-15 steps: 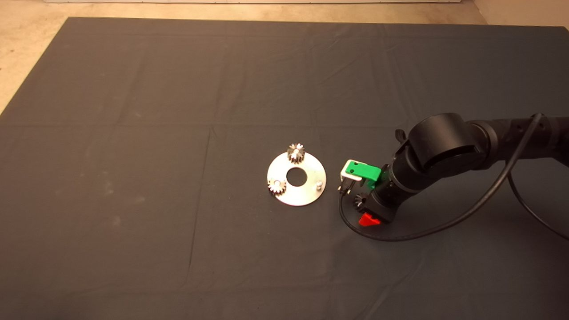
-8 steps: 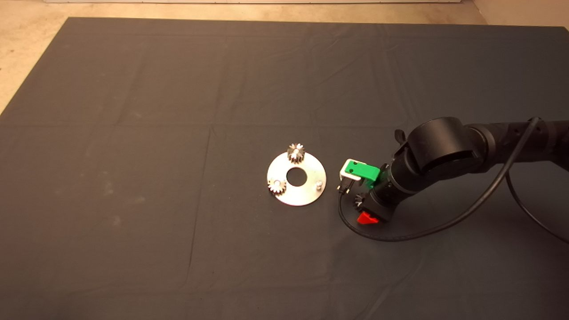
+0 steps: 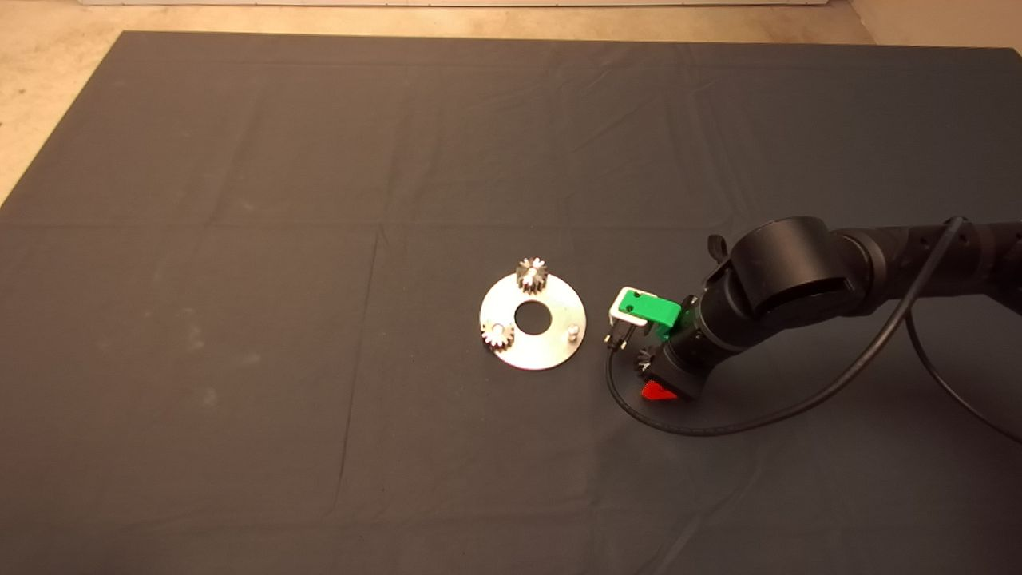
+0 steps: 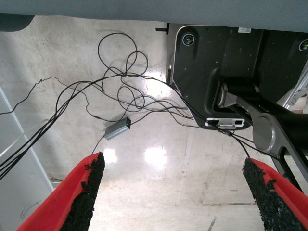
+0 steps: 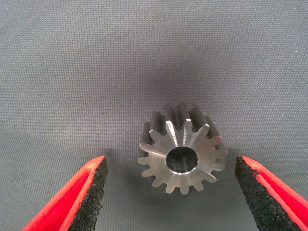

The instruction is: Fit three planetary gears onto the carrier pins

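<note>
A round silver plate (image 3: pixel 551 345) lies mid-mat with two planetary gears seated on its pins, one at the far rim (image 3: pixel 532 276) and one at the near left (image 3: pixel 497 334). The third carrier pin (image 3: pixel 573 331) stands bare at the right rim. A third gear (image 5: pixel 183 147) (image 3: pixel 643 363) rests flat on the mat just right of the plate. My right gripper (image 5: pixel 171 192) (image 3: pixel 656 382) hangs straight over it, open, fingers on either side and apart from the teeth. My left gripper (image 4: pixel 173 192) is open and out of the head view, holding nothing.
A black cable (image 3: pixel 718 427) loops from the right wrist camera back to the arm. The left wrist view shows floor with tangled cables (image 4: pixel 120 91) and a black machine base (image 4: pixel 231 72). The mat's far edge meets a beige floor (image 3: pixel 48 48).
The right arm has sunk slightly toward the mat over the loose gear. The plate and its two gears have not moved.
</note>
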Controlling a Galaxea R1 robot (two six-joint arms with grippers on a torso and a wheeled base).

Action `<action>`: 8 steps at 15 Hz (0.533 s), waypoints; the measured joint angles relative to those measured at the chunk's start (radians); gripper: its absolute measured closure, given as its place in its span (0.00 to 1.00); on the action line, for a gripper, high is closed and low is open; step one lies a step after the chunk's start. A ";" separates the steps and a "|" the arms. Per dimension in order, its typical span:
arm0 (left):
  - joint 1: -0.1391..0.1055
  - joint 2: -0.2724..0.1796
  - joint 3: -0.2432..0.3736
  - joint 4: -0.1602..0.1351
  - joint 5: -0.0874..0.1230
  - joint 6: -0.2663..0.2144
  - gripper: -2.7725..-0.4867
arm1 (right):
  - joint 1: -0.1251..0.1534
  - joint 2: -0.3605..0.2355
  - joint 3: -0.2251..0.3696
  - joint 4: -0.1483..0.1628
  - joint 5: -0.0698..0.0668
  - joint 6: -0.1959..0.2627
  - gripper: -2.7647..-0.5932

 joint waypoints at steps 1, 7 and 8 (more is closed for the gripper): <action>0.000 -0.002 0.000 -0.001 0.001 0.000 0.32 | 0.000 0.000 -0.002 0.000 -0.001 0.000 0.43; 0.000 -0.010 0.000 -0.002 0.000 0.001 0.32 | -0.008 0.000 -0.007 -0.003 0.000 0.000 0.50; 0.000 -0.012 0.000 -0.002 0.000 0.004 0.32 | -0.008 -0.001 -0.008 -0.003 0.000 0.000 0.56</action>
